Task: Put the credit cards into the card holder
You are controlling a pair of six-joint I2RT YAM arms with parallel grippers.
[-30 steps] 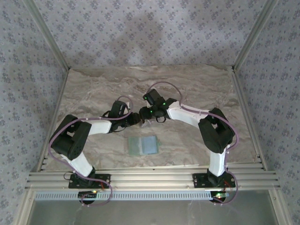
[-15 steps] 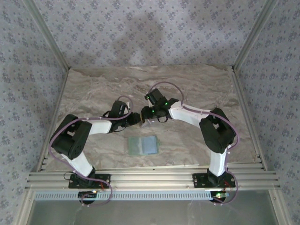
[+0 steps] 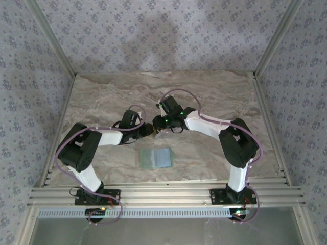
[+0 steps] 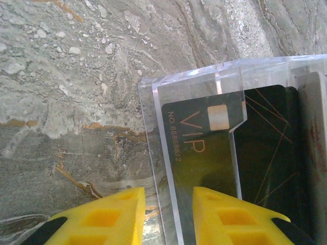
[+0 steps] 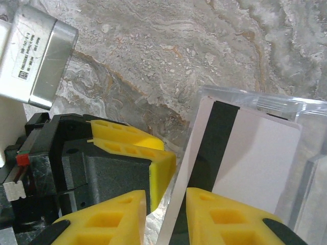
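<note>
From above, the left gripper (image 3: 146, 129) and the right gripper (image 3: 159, 127) are seen nose to nose in the middle of the marbled table (image 3: 219, 97). The card holder (image 3: 156, 158) is laid flat nearer the arm bases, well apart from both grippers. Its left half looks green and its right half paler. Compared with a second ago, the right gripper has been moved very slightly away from the left one, and the card holder has not been moved. Lots of bare table is left behind and beside the arms, up to the patterned walls (image 3: 153, 35).

By the left wrist camera, a clear box (image 4: 204, 74) is seen standing on the table, with a black credit card (image 4: 204, 153) marked VIP kept inside it. One wall of the clear box is seen between the left gripper's yellow fingers (image 4: 107, 217). Bare table is spread out to the left of the box.

By the right wrist camera, a white-backed credit card (image 5: 255, 158) with a dark stripe is seen leaning in the clear box. Its near edge is set in the gap between the right gripper's fingers (image 5: 230, 219), which are spread apart, not pressed together. The left gripper is crowded in just beside, on the left, with a grey metal block (image 5: 38, 56) of its arm above it. Open table is seen farther off.
</note>
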